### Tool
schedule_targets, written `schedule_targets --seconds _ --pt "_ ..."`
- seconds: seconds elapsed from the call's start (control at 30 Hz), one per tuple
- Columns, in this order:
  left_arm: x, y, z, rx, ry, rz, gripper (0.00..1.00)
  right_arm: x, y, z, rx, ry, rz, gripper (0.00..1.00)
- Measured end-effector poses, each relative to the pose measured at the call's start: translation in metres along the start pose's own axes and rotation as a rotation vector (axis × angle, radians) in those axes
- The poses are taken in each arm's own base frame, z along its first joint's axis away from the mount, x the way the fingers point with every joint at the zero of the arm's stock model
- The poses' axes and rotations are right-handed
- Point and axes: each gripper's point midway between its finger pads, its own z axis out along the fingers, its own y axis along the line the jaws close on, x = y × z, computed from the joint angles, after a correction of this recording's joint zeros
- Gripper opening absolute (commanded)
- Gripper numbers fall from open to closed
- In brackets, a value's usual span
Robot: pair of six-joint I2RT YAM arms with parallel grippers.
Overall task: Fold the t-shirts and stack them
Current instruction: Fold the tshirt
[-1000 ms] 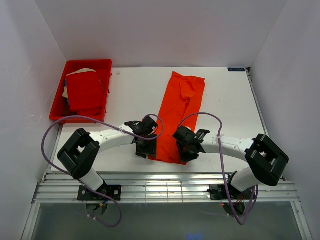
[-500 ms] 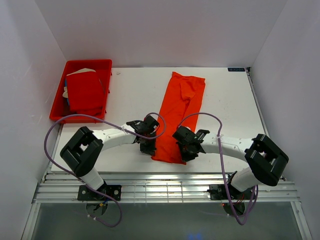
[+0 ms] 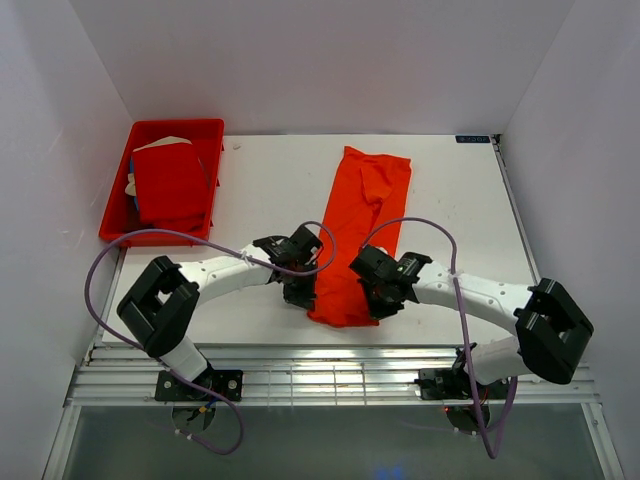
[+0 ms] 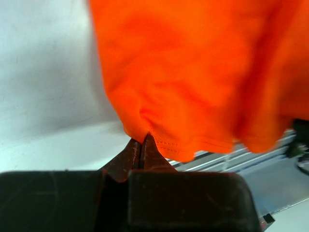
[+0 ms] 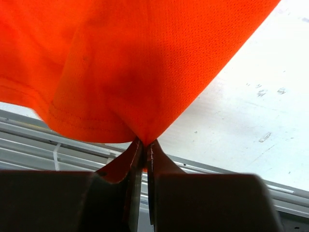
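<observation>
A bright orange t-shirt [image 3: 360,215], folded into a long strip, lies on the white table from the far middle toward the near edge. My left gripper [image 3: 305,292] is shut on its near left corner [image 4: 145,126]. My right gripper [image 3: 378,298] is shut on its near right corner [image 5: 140,121]. The near hem hangs lifted between the two, above the table. A deeper red t-shirt [image 3: 168,183] lies folded in the red tray [image 3: 118,205] at the far left.
The metal rail [image 3: 330,375] of the table's near edge runs just in front of the lifted hem. White walls close in the table on three sides. A purple cable [image 3: 130,245] loops over each arm.
Both grippers have shut on the near corners of the orange t-shirt and lifted them, drawing the hem a little away from the table's near edge.
</observation>
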Motion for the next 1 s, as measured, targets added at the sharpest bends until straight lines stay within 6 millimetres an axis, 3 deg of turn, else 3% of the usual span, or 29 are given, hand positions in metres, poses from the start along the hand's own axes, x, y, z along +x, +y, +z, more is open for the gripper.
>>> schedule_targets --seconds 0.2,0.33,0.57,0.73,1.0 --pt "-0.054 -0.046 -0.030 0.096 -0.150 0.023 0.00 -0.038 0.009 -0.008 0.042 -0.061 -0.002 0.08" --pt "-0.088 -0.064 -0.039 0.108 -0.241 0.023 0.00 -0.066 0.005 -0.005 0.085 -0.096 0.011 0.08" --pt "-0.135 -0.049 -0.023 0.042 -0.313 -0.024 0.00 -0.114 -0.035 -0.004 0.165 -0.150 0.082 0.08" --pt "-0.181 -0.042 -0.010 0.026 -0.358 -0.043 0.00 -0.149 -0.059 -0.003 0.201 -0.185 0.110 0.08" --pt "-0.257 -0.064 -0.012 0.108 -0.446 -0.030 0.00 -0.202 -0.088 0.004 0.242 -0.216 0.112 0.08"
